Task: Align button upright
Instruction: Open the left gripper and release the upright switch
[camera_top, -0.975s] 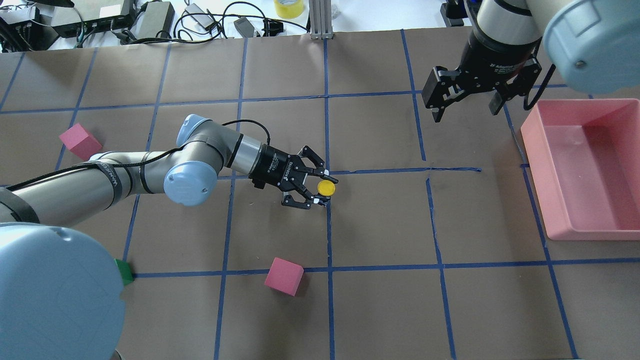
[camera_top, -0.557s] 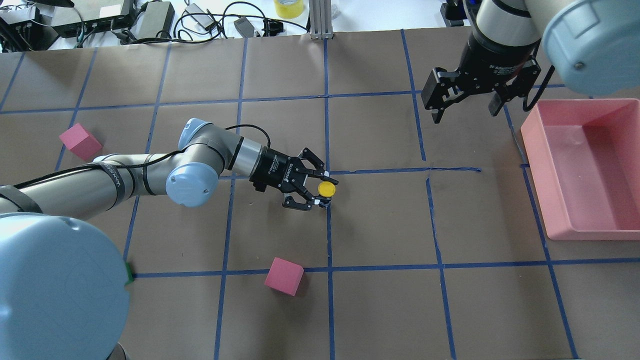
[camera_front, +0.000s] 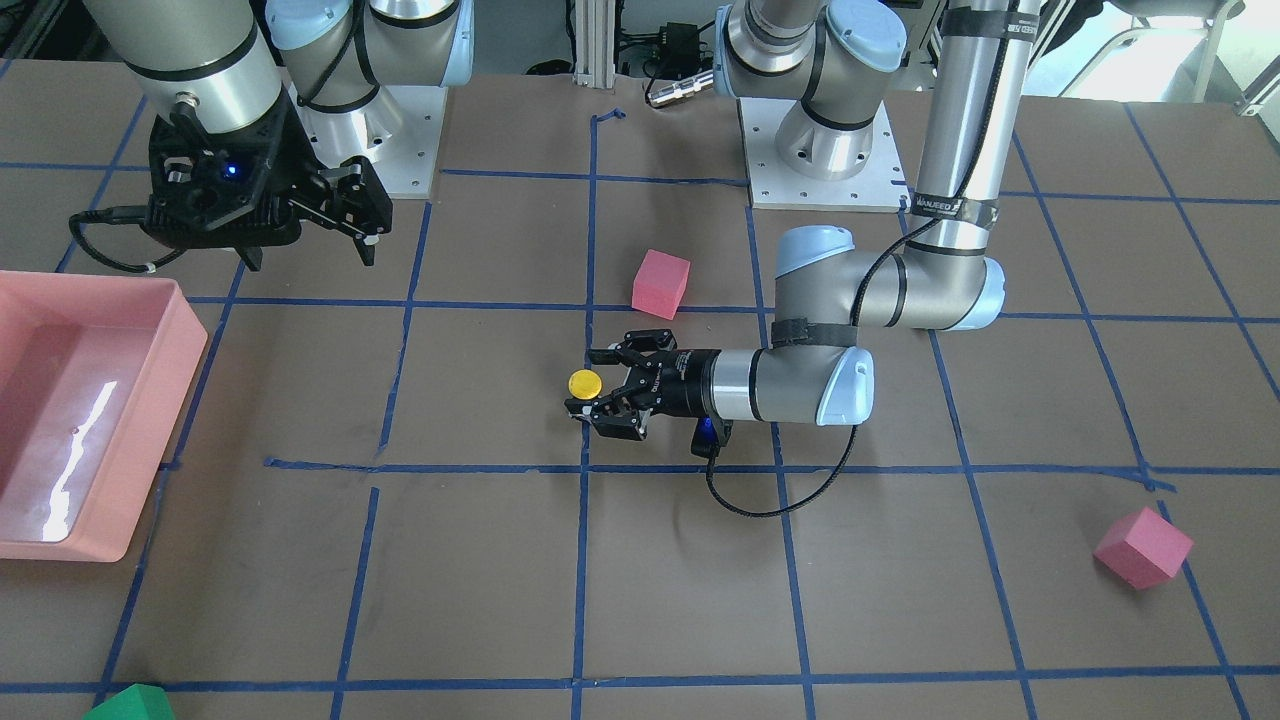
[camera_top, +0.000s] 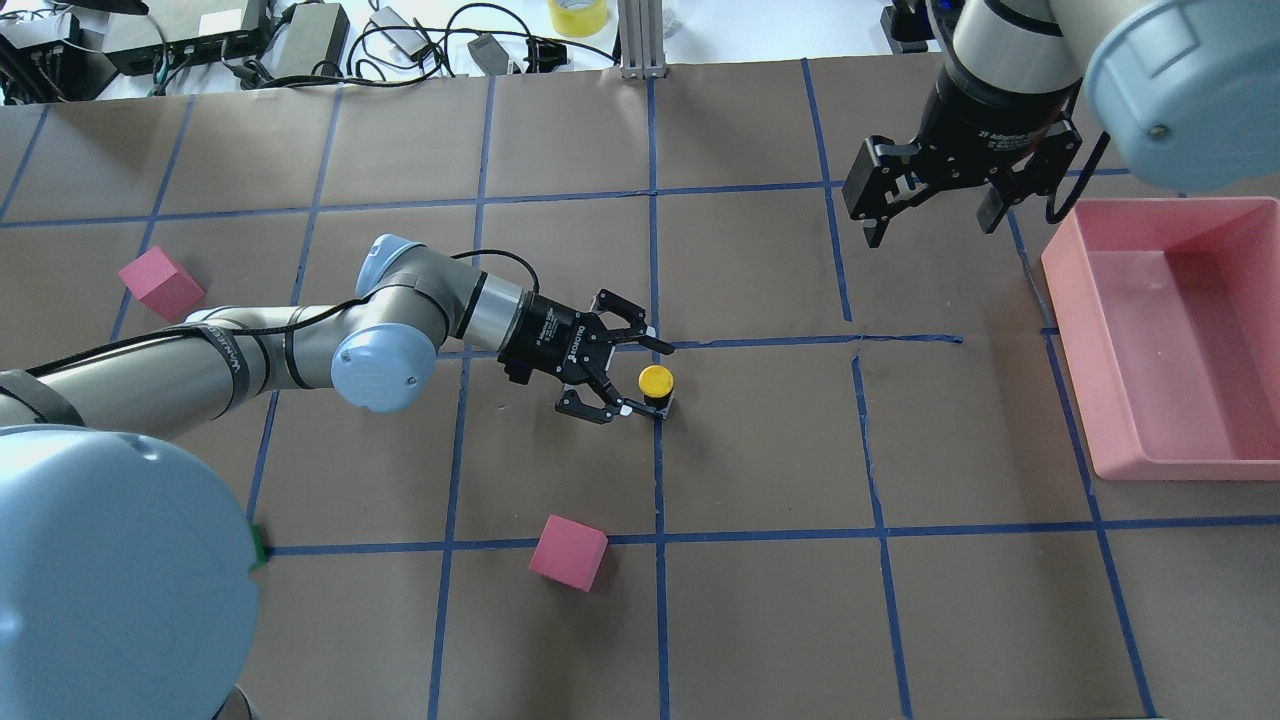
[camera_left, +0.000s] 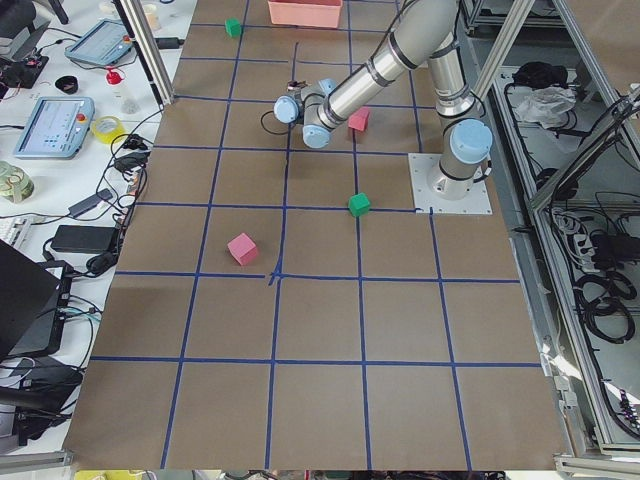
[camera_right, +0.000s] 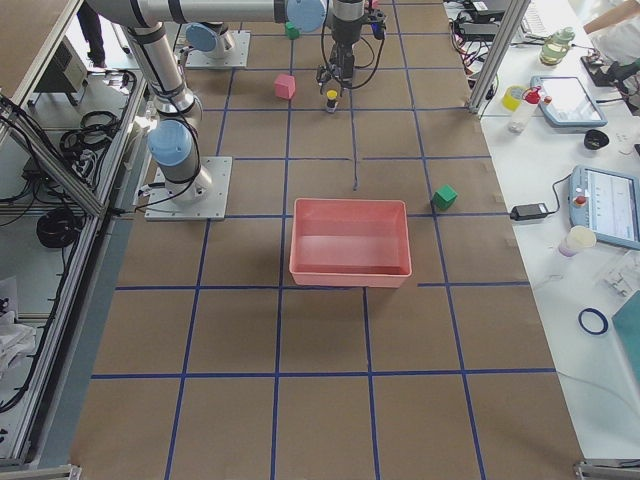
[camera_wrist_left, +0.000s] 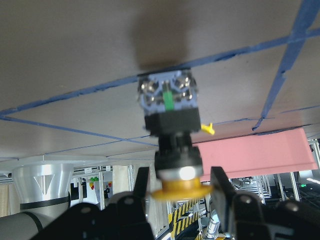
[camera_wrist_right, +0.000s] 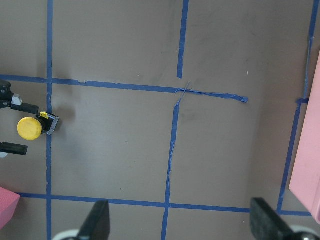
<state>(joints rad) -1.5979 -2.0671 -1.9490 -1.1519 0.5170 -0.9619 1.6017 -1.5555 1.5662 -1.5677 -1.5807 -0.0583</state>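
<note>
The button (camera_top: 656, 382) stands upright on the brown table, yellow cap on top and metal base down, next to a blue tape line. It also shows in the front view (camera_front: 584, 383), the right wrist view (camera_wrist_right: 30, 128) and the left wrist view (camera_wrist_left: 170, 125). My left gripper (camera_top: 647, 379) lies low and level with its jaws open on either side of the button. In the left wrist view its fingers (camera_wrist_left: 220, 187) stand clear of the cap. My right gripper (camera_top: 932, 228) hangs open and empty above the far right of the table, also seen in the front view (camera_front: 308, 255).
A pink bin (camera_top: 1072, 340) sits at the right edge. One pink foam cube (camera_top: 568, 552) lies near the front below the left gripper, another (camera_top: 160, 283) at far left. A green cube (camera_top: 257, 545) peeks out beside my left shoulder. Cables and boxes line the far edge.
My left gripper has opened and let go of the button. The button now stands on its own on the table. The right arm has barely moved.
</note>
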